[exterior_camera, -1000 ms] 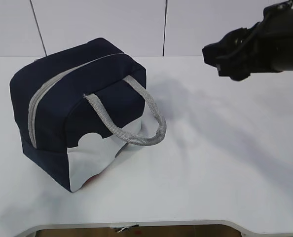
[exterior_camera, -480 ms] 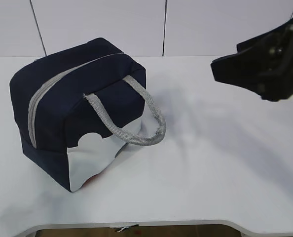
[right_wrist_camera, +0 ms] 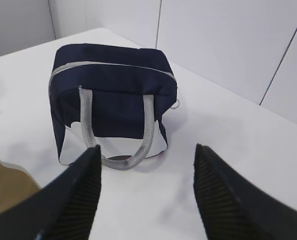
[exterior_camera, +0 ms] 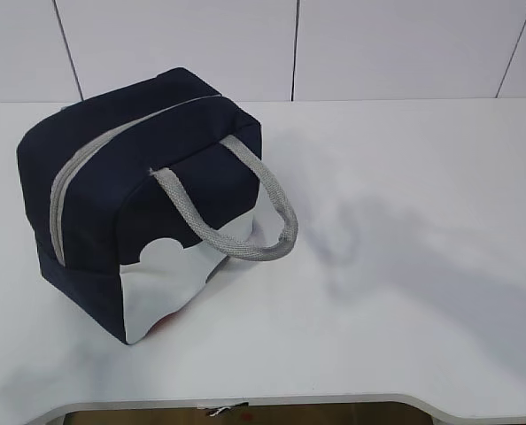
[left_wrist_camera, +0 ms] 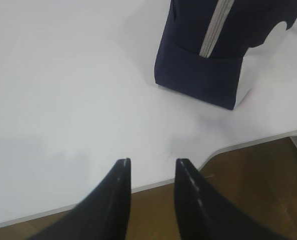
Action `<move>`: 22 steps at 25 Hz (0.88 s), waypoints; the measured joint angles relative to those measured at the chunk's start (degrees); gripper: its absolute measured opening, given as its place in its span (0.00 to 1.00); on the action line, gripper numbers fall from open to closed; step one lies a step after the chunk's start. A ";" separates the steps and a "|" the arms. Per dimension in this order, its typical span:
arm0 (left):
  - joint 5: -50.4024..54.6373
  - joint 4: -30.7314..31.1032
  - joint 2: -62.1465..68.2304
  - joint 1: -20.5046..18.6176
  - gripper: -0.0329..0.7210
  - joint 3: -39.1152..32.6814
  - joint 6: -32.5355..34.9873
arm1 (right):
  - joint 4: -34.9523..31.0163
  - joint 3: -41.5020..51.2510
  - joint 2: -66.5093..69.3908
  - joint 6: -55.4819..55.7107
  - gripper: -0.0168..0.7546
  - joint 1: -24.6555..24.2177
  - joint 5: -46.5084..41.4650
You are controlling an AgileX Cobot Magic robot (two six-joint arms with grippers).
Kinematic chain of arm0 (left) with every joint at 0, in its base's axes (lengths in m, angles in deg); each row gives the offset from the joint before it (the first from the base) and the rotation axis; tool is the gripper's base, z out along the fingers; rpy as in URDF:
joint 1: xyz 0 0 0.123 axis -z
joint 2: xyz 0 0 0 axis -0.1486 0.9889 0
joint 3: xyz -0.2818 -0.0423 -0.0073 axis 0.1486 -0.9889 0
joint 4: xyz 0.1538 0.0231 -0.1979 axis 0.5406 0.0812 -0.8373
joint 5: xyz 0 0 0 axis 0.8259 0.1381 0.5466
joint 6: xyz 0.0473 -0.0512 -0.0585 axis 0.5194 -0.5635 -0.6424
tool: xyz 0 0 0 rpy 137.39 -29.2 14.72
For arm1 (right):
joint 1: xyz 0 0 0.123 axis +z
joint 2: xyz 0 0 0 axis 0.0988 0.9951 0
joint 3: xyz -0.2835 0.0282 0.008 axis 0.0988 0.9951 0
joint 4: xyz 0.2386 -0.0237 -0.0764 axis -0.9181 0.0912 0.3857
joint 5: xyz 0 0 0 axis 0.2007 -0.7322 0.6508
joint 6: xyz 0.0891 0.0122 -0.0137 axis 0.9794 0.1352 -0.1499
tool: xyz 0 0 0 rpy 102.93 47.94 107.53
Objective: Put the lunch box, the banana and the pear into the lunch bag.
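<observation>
The navy lunch bag [exterior_camera: 130,195] with a white lower panel stands on the left of the white table, its grey zipper [exterior_camera: 73,173] closed and a grey handle [exterior_camera: 245,221] hanging over the front. It also shows in the left wrist view [left_wrist_camera: 213,55] and the right wrist view [right_wrist_camera: 113,85]. The lunch box, banana and pear are out of view. My left gripper [left_wrist_camera: 152,162] is open and empty over the table's front edge. My right gripper [right_wrist_camera: 147,148] is wide open and empty, facing the bag from a distance. Neither gripper shows in the exterior view.
The white table [exterior_camera: 405,266] has a curved front edge [left_wrist_camera: 223,147] with brown floor [left_wrist_camera: 258,185] below it. A panelled white wall [exterior_camera: 290,44] stands behind the table.
My right arm has pulled back to the right and left the exterior view. The bag has not moved.
</observation>
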 joint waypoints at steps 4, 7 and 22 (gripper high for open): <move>0.00 0.00 0.00 0.00 0.34 0.00 0.00 | 0.23 2.51 -7.42 0.29 0.64 0.00 -5.35; 0.00 0.00 0.00 0.00 0.34 0.00 0.00 | 0.47 4.16 -13.40 0.60 0.64 0.00 -9.33; 0.00 0.00 0.00 0.00 0.34 0.00 0.00 | 6.42 5.37 -37.33 10.32 0.64 0.00 -32.68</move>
